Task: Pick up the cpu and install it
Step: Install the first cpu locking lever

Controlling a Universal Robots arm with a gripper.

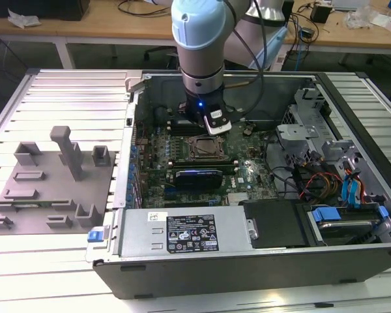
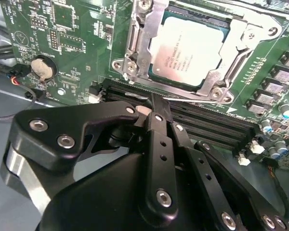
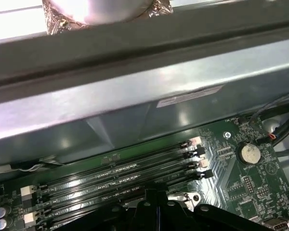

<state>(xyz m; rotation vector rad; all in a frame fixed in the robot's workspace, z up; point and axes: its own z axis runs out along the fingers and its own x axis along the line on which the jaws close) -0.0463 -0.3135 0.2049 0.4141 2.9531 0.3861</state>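
The black gripper (image 2: 156, 103) is filling the near part of the second wrist view, its two fingers (image 2: 160, 109) pressed together with nothing between them, their tips hanging just above the dark memory slots (image 2: 216, 126). Just beyond the tips, the cpu (image 2: 188, 50) is lying flat inside the metal socket frame (image 2: 135, 43) on the green motherboard (image 2: 62, 29), so the chip appears already seated. In the exterior view, the arm (image 1: 199, 39) is reaching down into the open computer case (image 1: 247, 261), with the gripper (image 1: 212, 127) hovering beside the socket (image 1: 205, 149). Judging from this, finishing well means keeping the fingers off the chip's pale top and lifting straight, so nothing is nudging it out of square.
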